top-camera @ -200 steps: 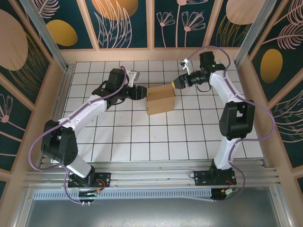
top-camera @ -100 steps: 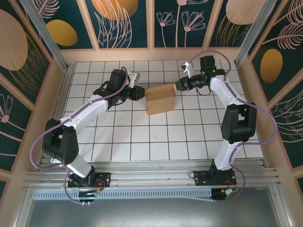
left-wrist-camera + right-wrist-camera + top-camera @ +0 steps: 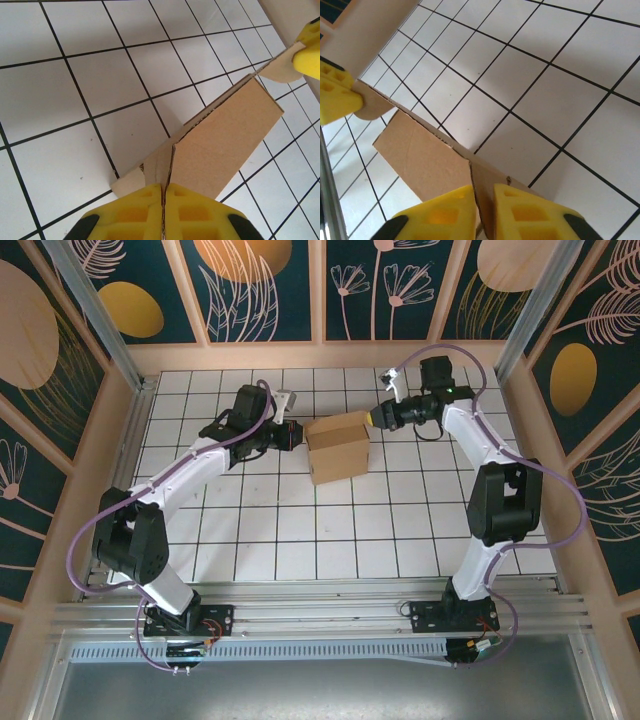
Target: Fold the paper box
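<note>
at left, grips the left edge of the paper box in the left jaws, yellow left pads pinched tight on a cardboard seam. sits on the white tiled desk toward its far side, between both arms, brown and creased. at right, clamps the box's right flap in the right jaws, yellow right pads closed on a thin cardboard edge.
</note>
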`<action>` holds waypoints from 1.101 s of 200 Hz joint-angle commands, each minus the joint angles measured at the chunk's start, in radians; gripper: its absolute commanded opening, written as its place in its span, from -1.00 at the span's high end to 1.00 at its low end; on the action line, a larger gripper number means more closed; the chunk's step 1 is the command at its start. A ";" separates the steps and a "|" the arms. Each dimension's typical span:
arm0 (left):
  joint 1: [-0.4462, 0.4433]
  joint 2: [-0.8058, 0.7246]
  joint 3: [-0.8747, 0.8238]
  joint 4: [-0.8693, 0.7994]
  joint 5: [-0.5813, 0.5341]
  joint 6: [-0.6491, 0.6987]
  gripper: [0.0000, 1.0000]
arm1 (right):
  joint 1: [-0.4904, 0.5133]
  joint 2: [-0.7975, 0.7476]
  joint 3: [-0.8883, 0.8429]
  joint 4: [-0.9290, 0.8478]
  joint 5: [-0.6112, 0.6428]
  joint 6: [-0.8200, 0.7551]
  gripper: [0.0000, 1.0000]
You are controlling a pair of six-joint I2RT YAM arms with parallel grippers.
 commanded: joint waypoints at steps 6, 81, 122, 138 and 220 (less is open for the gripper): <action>-0.013 0.010 0.032 0.013 0.023 -0.041 0.88 | 0.017 -0.040 -0.031 0.056 0.010 0.067 0.81; -0.024 -0.042 -0.012 0.116 -0.059 -0.098 1.00 | 0.074 -0.208 -0.307 0.417 0.107 0.360 0.90; -0.029 -0.067 -0.074 0.199 -0.120 -0.146 1.00 | 0.140 -0.287 -0.480 0.639 0.173 0.477 0.90; -0.033 -0.074 -0.109 0.232 -0.136 -0.168 1.00 | 0.149 -0.299 -0.521 0.694 0.212 0.527 0.90; -0.044 -0.090 -0.215 0.242 -0.151 -0.229 1.00 | 0.169 -0.344 -0.600 0.773 0.302 0.605 0.89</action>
